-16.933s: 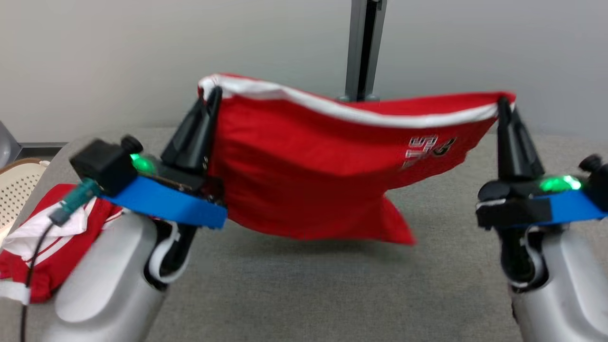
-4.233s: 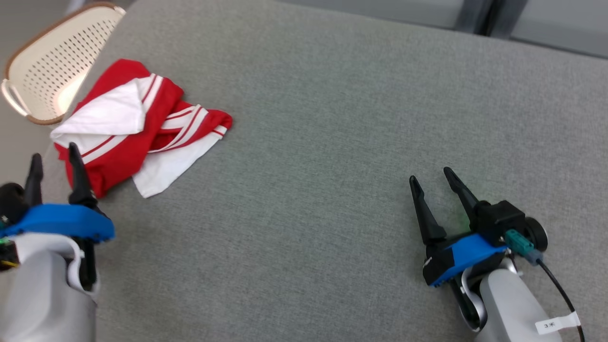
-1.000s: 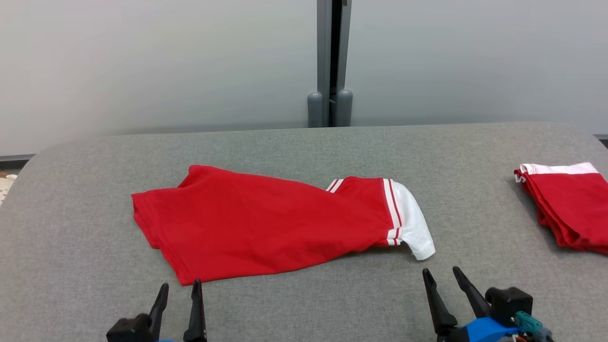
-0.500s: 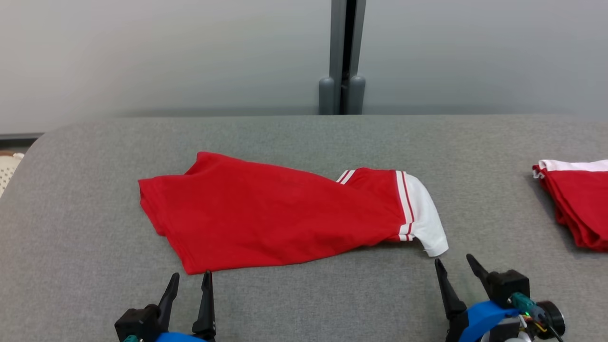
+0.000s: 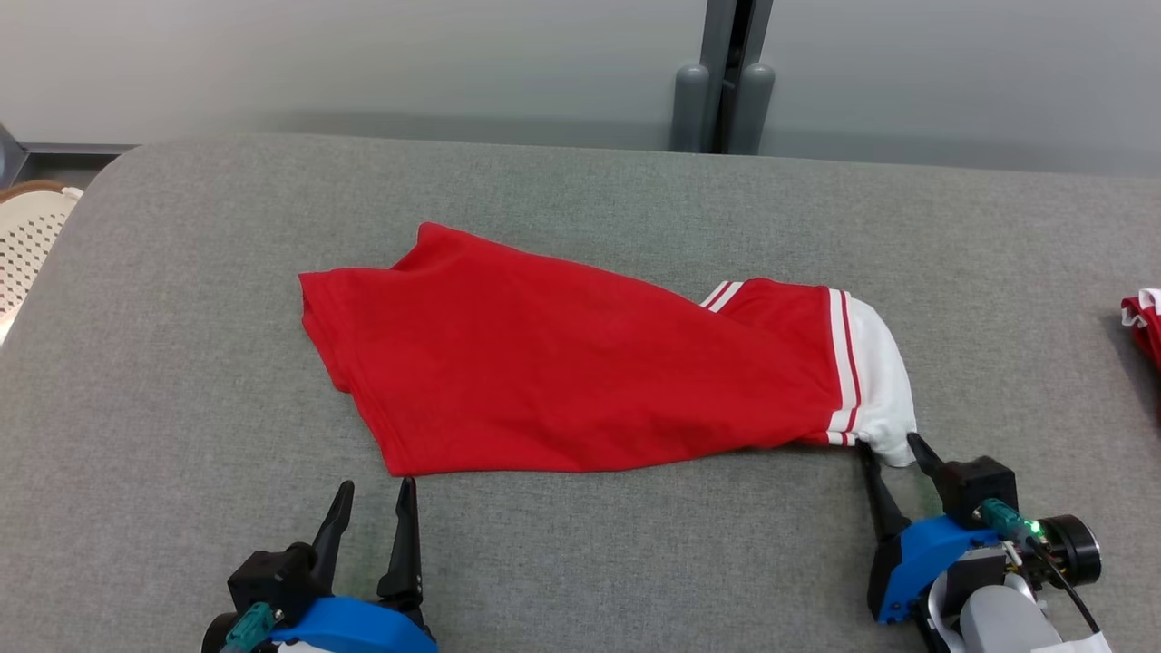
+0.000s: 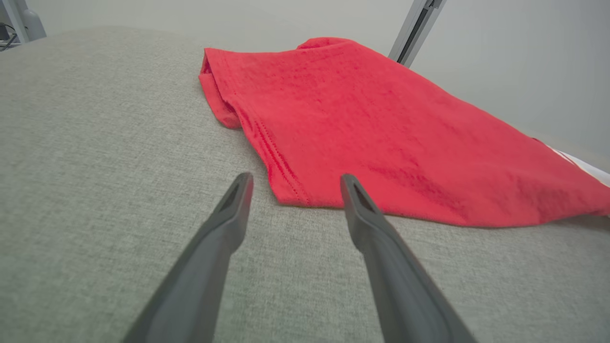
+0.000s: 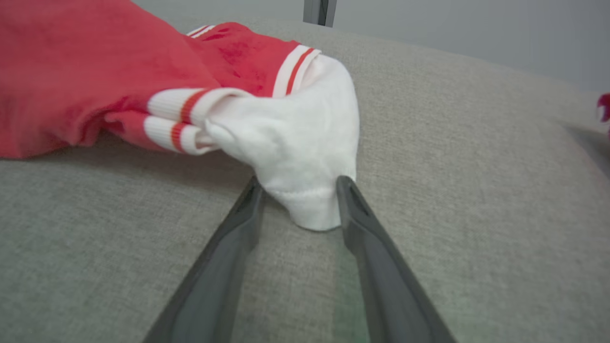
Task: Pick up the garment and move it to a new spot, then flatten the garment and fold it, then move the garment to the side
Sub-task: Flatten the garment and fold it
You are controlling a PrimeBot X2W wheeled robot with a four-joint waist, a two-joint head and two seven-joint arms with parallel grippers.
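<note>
**Red T-shirt on grey table: grip points and hazards**

1. Left gripper [image 6: 296, 177]: nearest the camera, jaws wide apart and empty. Its tips sit low over the cloth-covered table [image 5: 580, 181], just short of the shirt's near hem corner [image 6: 286, 197]. Hazard: the corner lies flat, so fingers coming in too high may skate over it, and too low may dig into the table covering.

2. Right gripper [image 7: 300, 179]: jaws apart, astride the end of the white sleeve [image 7: 305, 143]. Cloth touches both fingers, but no pinch shows. Hazard: only the sleeve's tip sits between the fingers, so a clamp here may catch a single layer or slip off when lifted.

3. Red T-shirt [image 5: 580, 363]: mid-table, lying skewed and bunched at the sleeve end, with striped cuffs doubled under. Hazard: pulling by sleeve and hem corner unevenly would probably twist the body rather than spread it.

4. Second red-and-white garment [image 5: 1145, 313]: at the table's right edge, well apart. Hazard: a wide swing of the right arm could drag it.

5. Perforated basket [image 5: 27, 245]: beyond the table's left end.
</note>
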